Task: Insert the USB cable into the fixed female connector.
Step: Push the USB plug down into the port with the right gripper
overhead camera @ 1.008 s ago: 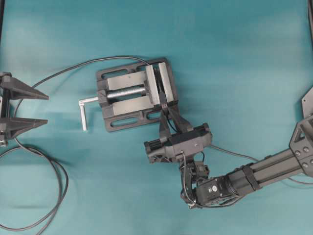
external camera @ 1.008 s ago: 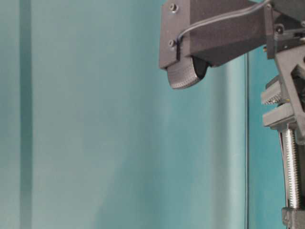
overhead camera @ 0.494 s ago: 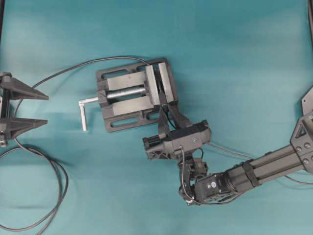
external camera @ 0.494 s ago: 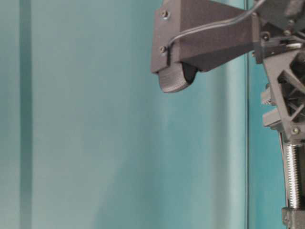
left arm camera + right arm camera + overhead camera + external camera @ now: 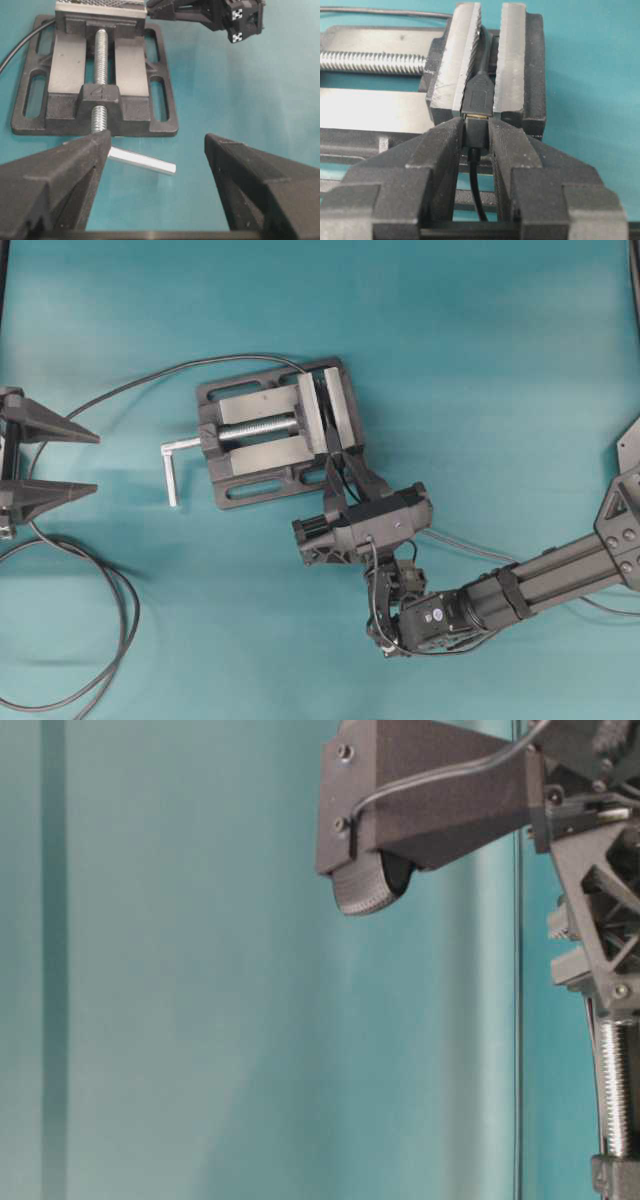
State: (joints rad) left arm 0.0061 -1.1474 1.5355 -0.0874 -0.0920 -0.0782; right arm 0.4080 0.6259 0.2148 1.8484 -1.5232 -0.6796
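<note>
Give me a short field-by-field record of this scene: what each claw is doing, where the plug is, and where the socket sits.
right claw: shut on the small black rectangular plug of the thin dark grey USB cable
plug position: right at the mouth of the small dark female USB connector; how far in, cannot tell
connector: clamped between the jaws of the grey metal vise
left claw: open, holding nothing, apart from the vise
vise handle: silver bar on the end of the vise's screw, over the teal table
</note>
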